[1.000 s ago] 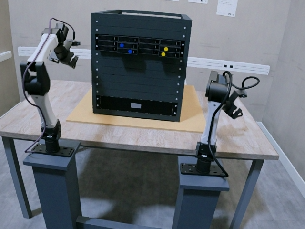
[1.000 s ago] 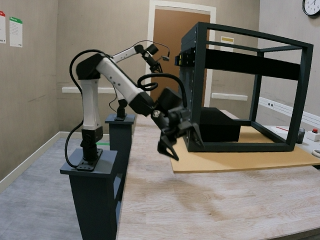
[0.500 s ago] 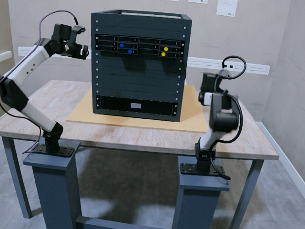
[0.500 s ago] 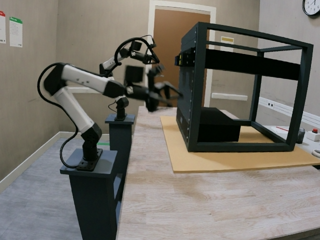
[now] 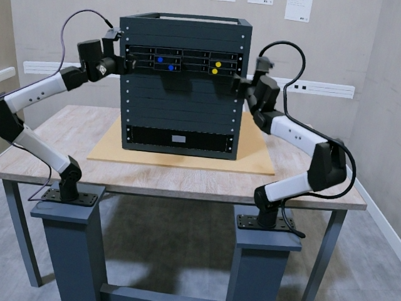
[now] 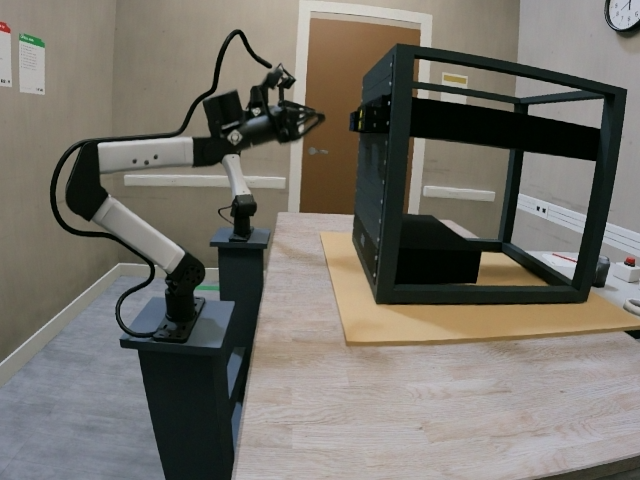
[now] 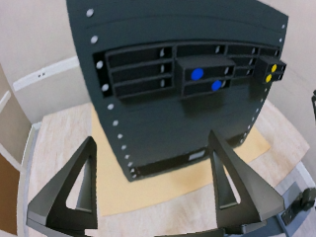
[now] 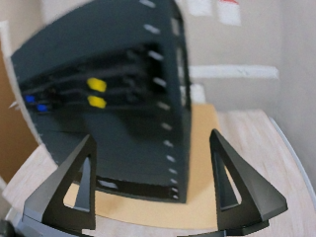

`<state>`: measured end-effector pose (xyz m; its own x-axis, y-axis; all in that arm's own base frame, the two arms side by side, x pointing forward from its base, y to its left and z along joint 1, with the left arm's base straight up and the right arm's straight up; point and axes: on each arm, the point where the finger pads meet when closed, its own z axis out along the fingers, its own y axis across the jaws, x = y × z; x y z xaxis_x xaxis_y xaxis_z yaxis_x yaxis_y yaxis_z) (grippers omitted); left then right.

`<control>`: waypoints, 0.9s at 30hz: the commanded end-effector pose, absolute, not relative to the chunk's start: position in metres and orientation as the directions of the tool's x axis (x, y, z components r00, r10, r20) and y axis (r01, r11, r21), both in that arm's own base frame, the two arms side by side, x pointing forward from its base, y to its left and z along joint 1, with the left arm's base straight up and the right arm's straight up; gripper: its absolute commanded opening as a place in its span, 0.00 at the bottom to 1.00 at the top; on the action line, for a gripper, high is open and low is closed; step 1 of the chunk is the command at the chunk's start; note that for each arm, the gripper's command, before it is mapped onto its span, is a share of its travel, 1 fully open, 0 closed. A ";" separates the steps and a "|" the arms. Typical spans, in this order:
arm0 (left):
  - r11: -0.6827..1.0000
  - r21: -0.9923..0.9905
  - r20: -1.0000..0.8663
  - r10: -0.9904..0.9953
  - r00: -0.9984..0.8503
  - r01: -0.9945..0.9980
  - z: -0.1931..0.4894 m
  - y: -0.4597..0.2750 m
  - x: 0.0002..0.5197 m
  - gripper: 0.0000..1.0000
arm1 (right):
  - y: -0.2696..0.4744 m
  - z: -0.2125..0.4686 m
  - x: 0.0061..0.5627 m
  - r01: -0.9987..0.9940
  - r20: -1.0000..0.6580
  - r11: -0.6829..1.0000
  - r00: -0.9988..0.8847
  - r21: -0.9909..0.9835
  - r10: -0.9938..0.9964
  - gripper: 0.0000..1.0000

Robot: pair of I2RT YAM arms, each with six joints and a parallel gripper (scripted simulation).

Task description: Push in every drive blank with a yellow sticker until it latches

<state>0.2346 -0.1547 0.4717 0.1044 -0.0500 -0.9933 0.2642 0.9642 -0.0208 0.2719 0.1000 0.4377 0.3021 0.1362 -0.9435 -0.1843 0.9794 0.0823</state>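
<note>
The dark rack [image 5: 181,103] [image 6: 400,206] [image 7: 163,128] [image 8: 128,148] stands upright. Two blanks with yellow stickers, upper [image 5: 218,64] [image 7: 274,67] [image 8: 97,84] and lower [image 5: 214,71] [image 7: 269,78] [image 8: 97,102], stick out of the drive bay's right part. Two blue-stickered blanks, upper [image 5: 160,59] [image 7: 197,74] [image 8: 30,99] and lower [image 5: 170,67] [image 7: 216,85] [image 8: 41,108], also stick out, left of them. My left gripper [image 5: 132,61] [image 7: 150,137] is open, before the rack's upper left. My right gripper [image 5: 237,83] [image 6: 321,118] [image 8: 150,136] is open, short of the yellow blanks, apart from the rack.
The rack stands on a tan board [image 5: 259,162] [image 6: 372,330] [image 7: 148,197] on the wooden table [image 5: 145,176] [image 6: 413,403]. Unstickered blanks fill the other bays. A dark unit with a grey label [image 5: 178,138] sits low in the rack. Small items stand on a surface behind the rack.
</note>
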 end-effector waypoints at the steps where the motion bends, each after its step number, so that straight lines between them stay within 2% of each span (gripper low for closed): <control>1: 0.979 -0.067 -0.943 -0.125 0.308 0.191 0.502 -0.160 0.236 1.00 | 0.134 0.480 0.266 -0.276 -0.918 0.961 0.384 -0.016 0.096 1.00; 9: 0.972 -0.068 -0.910 -0.152 0.385 0.223 0.507 -0.182 0.231 1.00 | 0.169 0.505 0.257 -0.383 -0.906 0.921 0.411 -0.068 0.104 1.00; 17: 0.970 -0.050 -0.913 -0.140 0.382 0.237 0.499 -0.195 0.233 1.00 | 0.167 0.517 0.251 -0.391 -0.895 0.919 0.425 -0.049 0.133 1.00; 20: 0.964 -0.050 -0.910 -0.152 0.385 0.261 0.505 -0.196 0.231 1.00 | 0.162 0.518 0.253 -0.379 -0.891 0.925 0.417 0.009 0.179 0.66; 22: 0.964 -0.050 -0.910 -0.152 0.385 0.261 0.505 -0.196 0.231 1.00 | 0.162 0.518 0.253 -0.379 -0.891 0.925 0.417 0.009 0.179 0.66; 27: 0.945 -0.045 -0.916 -0.168 0.363 0.324 0.508 -0.195 0.230 1.00 | 0.154 0.513 0.260 -0.362 -0.869 0.911 0.365 0.197 0.333 0.09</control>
